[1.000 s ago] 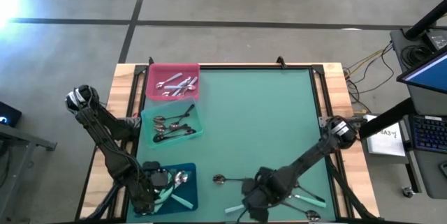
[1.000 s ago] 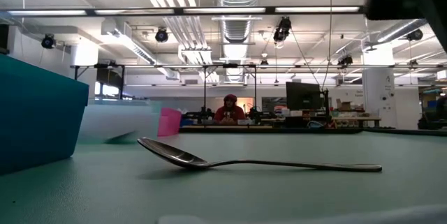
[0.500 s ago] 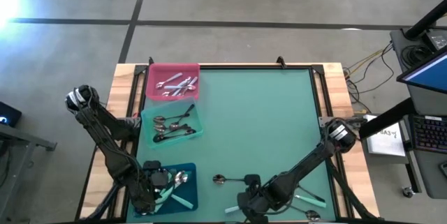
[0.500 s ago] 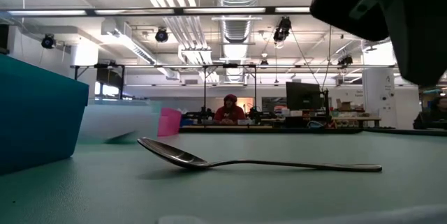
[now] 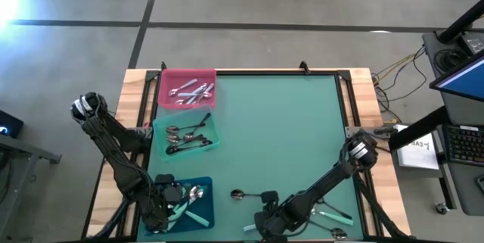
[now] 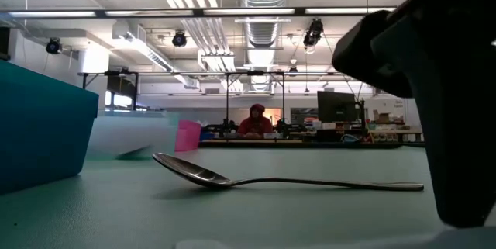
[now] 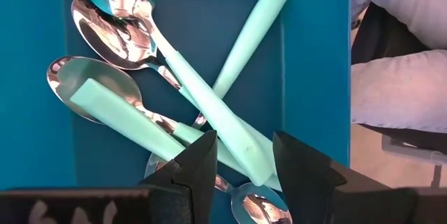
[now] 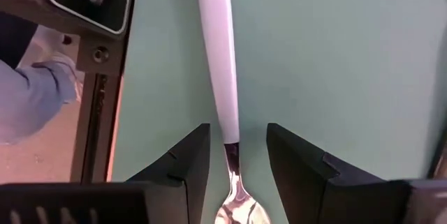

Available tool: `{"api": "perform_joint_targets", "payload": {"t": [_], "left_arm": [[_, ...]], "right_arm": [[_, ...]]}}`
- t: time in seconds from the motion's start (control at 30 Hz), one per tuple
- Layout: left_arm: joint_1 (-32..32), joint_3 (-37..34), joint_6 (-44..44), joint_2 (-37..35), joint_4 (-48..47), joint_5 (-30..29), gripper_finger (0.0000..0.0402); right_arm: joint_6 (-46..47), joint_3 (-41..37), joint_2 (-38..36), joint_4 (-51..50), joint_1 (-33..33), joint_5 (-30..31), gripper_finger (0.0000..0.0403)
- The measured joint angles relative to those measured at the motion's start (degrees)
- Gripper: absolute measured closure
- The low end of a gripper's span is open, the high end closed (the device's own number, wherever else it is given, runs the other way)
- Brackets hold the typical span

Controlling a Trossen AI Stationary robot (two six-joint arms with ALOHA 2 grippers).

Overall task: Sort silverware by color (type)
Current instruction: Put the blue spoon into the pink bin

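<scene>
The blue tray (image 5: pixel 198 211) is taken as the reference landmark; it lies at the near left corner of the green table (image 5: pixel 287 129).

The left gripper (image 7: pixel 241 165) is positioned directly above the blue tray. Its fingers are parted with a moderate gap, and nothing is held between them. Below it, inside the tray, several mint-handled spoons (image 7: pixel 202 102) lie crossed over one another.

The right gripper (image 8: pixel 236 155) is positioned to the right of the blue tray, near the table's front edge. Its fingers stand apart on either side of a pale-handled spoon (image 8: pixel 222 63) lying flat on the table; contact with the handle cannot be confirmed.

A silver spoon (image 5: pixel 238 194) rests on the table just beside the blue tray, between the tray and the right gripper. A further utensil (image 5: pixel 333 214) lies farther right of the right gripper.

Beyond the blue tray, a green tray (image 5: pixel 215 141) holds dark-handled spoons (image 5: pixel 185 138). Beyond that, a pink tray (image 5: pixel 166 80) holds silver utensils (image 5: pixel 190 91).
</scene>
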Motion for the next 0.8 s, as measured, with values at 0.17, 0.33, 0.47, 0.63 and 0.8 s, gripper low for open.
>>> {"api": "perform_joint_targets", "payload": {"t": [0.17, 0.33, 0.47, 0.63, 0.8], "left_arm": [[0.05, 0.00, 0.48, 0.00, 0.00, -0.03, 0.0277], [0.09, 0.00, 0.63, 0.00, 0.21, -3.22, 0.0277], [0.19, 0.00, 0.61, 0.00, 0.47, -10.86, 0.0277], [0.89, 0.00, 0.63, 0.00, 0.67, -12.96, 0.0277], [1.22, 0.00, 1.02, 0.00, 4.42, -12.96, 0.0277]], "right_arm": [[0.01, 0.24, 1.40, 0.20, 0.02, 1.18, 0.0273], [0.60, 0.31, 2.05, 0.15, -0.56, -0.16, 0.0306], [0.63, 0.30, 1.93, 0.27, -1.16, -1.41, 0.0375], [3.02, 1.22, 1.77, -0.69, -2.13, -4.20, 0.0385], [2.17, 5.02, 2.09, -4.70, -2.77, -5.99, 0.0388]]}}
